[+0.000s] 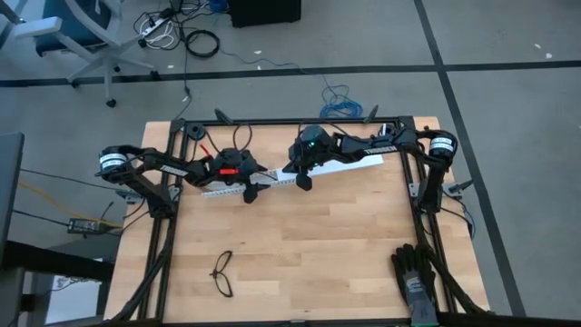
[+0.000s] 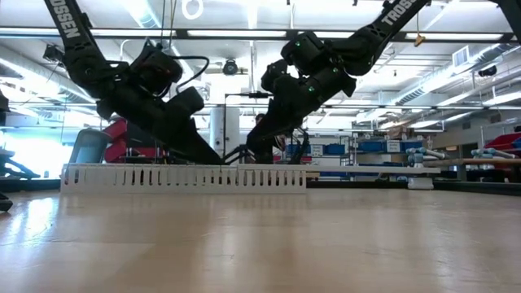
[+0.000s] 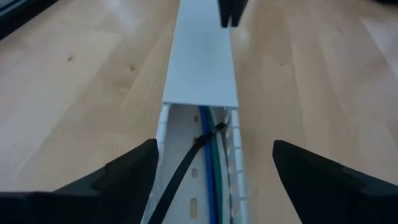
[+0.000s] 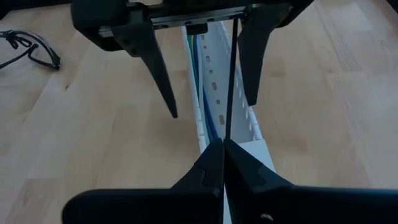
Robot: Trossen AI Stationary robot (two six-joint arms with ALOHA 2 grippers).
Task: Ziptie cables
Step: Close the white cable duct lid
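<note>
A flat white plastic lid hides the far stretch of the thin blue and green cables inside the slotted white plastic duct. The thin black ziptie strip runs off the left wrist picture's edge. From table height, the duct's slotted wall conceals the cables but not all of the ziptie.

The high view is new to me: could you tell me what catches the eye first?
Two dark arms meet over a long white slotted cable duct at the table's far side. The right gripper is shut, clear of the ziptie, a thin dark strip looped around the cables inside the duct, while the open left gripper straddles it.
</note>
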